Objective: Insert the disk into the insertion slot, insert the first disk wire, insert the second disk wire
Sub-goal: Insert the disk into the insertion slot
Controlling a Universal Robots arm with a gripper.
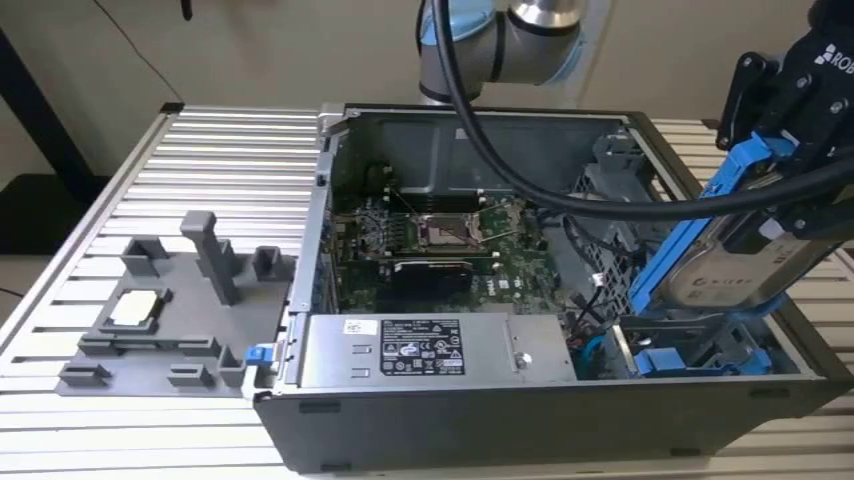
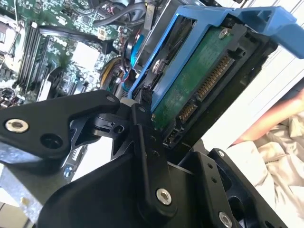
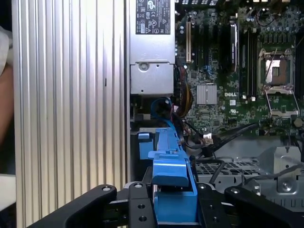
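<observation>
Claw (image 1: 797, 170) clamped on the upper end of the disk (image 1: 731, 262), which is steeply tilted, long axis running down from claw to the insertion slot (image 1: 707, 352) just below; lower end at slot mouth, not yet seated.

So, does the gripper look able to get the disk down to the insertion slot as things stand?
Probably yes: the gripper holds the disk tilted, its lower end right over the insertion slot, whose open top looks unobstructed.
</observation>
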